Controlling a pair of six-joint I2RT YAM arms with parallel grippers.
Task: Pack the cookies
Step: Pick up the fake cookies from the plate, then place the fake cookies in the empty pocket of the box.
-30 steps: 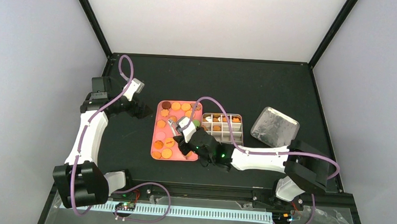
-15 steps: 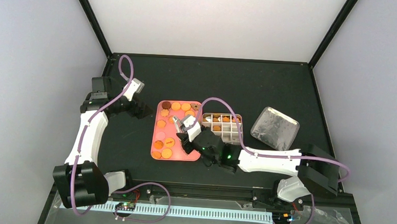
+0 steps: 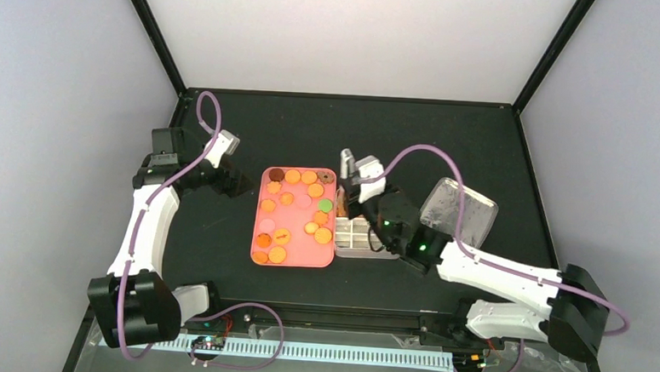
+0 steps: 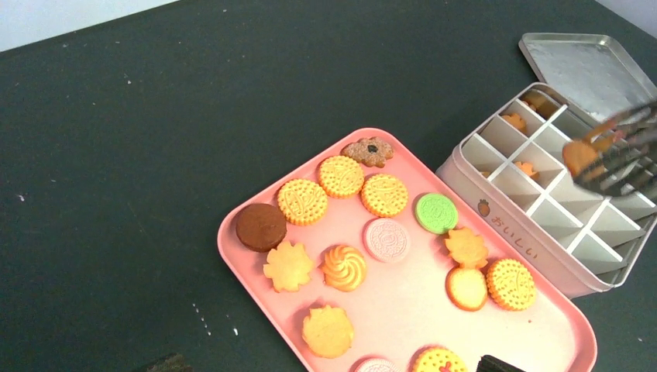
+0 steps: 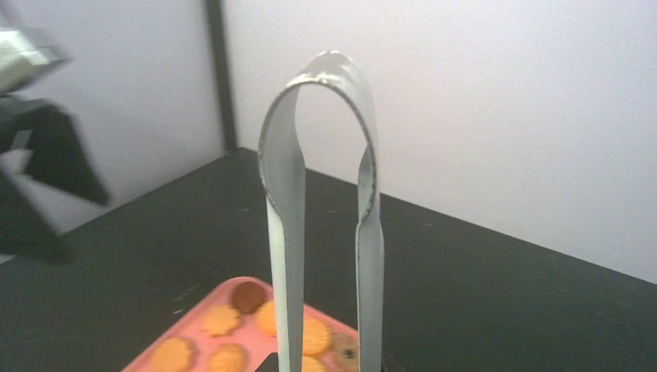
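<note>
Above the tin, part-closed right claw grips tongs.

Tin box side wall: Japanese "おいしい", small fruit icon beside it.

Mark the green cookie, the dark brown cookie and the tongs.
green cookie (image 4: 436,213): left wrist view, centre of its top face.
dark brown cookie (image 4: 260,226): left wrist view, centre of its top face.
tongs (image 5: 284,225): right wrist view, midway up one blade.
</note>
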